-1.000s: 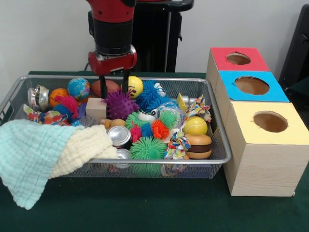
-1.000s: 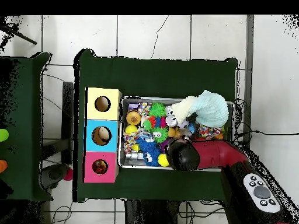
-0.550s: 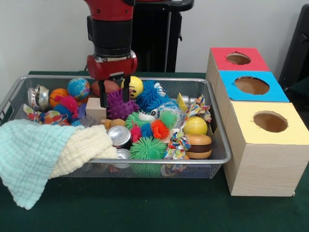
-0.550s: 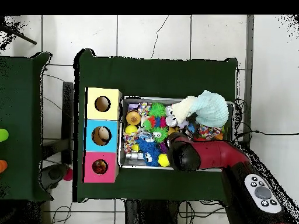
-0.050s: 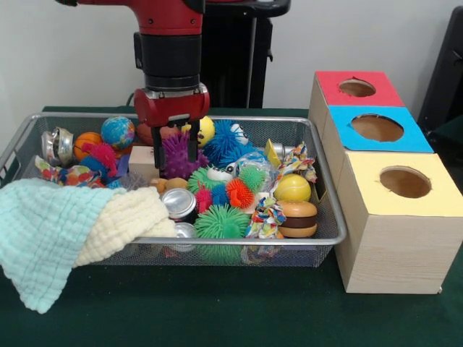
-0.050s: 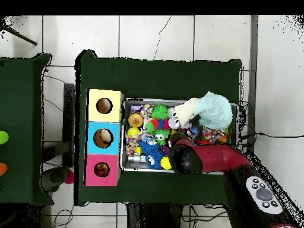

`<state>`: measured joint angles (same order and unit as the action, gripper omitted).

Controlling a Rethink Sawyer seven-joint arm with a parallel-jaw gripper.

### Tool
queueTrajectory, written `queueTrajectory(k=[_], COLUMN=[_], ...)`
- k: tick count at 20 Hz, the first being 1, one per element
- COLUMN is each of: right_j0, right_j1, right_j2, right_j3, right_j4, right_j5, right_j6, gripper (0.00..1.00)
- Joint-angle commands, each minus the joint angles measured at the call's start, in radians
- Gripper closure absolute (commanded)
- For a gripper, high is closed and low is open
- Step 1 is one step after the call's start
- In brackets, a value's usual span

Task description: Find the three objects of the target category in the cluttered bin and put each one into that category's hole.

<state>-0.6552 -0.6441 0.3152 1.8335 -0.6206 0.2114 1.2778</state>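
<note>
A wire bin [image 5: 239,240] holds a heap of toys. My gripper [image 5: 175,160] reaches down into its back part, and its two black fingers [image 5: 157,155] stand on either side of a purple spiky ball [image 5: 176,148]. The jaws look open, and the ball still rests among the other toys. Other spiky balls lie nearby: a green one [image 5: 221,223], an orange one [image 5: 239,192] and a blue furry one [image 5: 226,141]. Three boxes with holes stand beside the bin: red [image 5: 354,87], blue [image 5: 376,129] and yellow [image 5: 405,182]. In the overhead view the arm [image 6: 190,159] covers the gripper.
A pale green and cream cloth [image 5: 65,231] hangs over the bin's front left corner. A wooden block [image 5: 143,160], a globe ball [image 5: 117,132], cans [image 5: 178,203], a yellow ball [image 5: 292,187] and a burger toy [image 5: 298,218] crowd the bin.
The gripper has shifted level toward the front of the bin, to straddle the purple spiky ball. The toys have not visibly moved.
</note>
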Motion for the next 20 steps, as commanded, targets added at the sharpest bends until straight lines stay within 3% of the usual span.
queueTrajectory(k=[1,11,16,20], right_j0=[0.018,-0.001,-0.016,-0.006], right_j1=[0.066,0.120,0.091,0.076], right_j2=[-0.033,-0.029,-0.013,-0.020], right_j3=[0.008,-0.026,-0.015,-0.023], right_j4=[-0.045,-0.046,0.010,-0.004], right_j5=[-0.027,-0.023,0.015,0.012], right_j6=[0.114,0.088,0.108,0.099], gripper=[0.00,0.00,0.00,0.00])
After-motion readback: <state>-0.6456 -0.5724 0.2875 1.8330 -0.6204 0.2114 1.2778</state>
